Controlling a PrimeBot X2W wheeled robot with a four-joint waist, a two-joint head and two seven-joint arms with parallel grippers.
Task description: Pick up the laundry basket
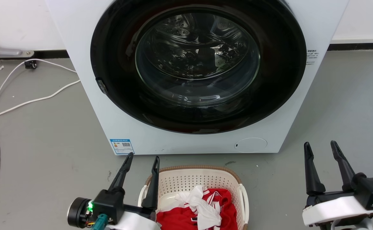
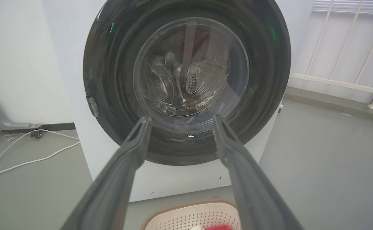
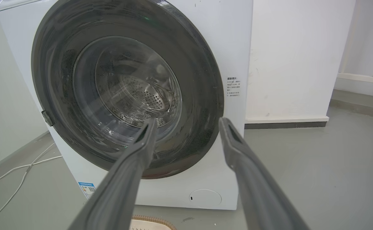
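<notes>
Laundry basket [image 1: 189,180]: I see it upright on the grey floor [image 1: 45,143], just in front of the washing machine [image 1: 84,80], at the bottom middle of my head view. It has cream perforated walls, a brown rim and white loop handles.
Contents: a red garment [image 1: 183,219] with a white cloth [image 1: 202,206] lying on top.
Left gripper [image 1: 143,157]: fingers spread and empty, at the basket's left side. Its inner finger crosses the left handle [image 1: 142,195] in my head view, and I cannot tell whether they touch.
Right gripper [image 1: 320,144]: fingers spread and empty, well to the right of the basket over bare floor.
Washing machine door [image 1: 199,64]: round, dark-ringed and closed, with the drum visible through the glass.
Cable [image 1: 29,102]: white, trailing across the floor left of the machine.
</notes>
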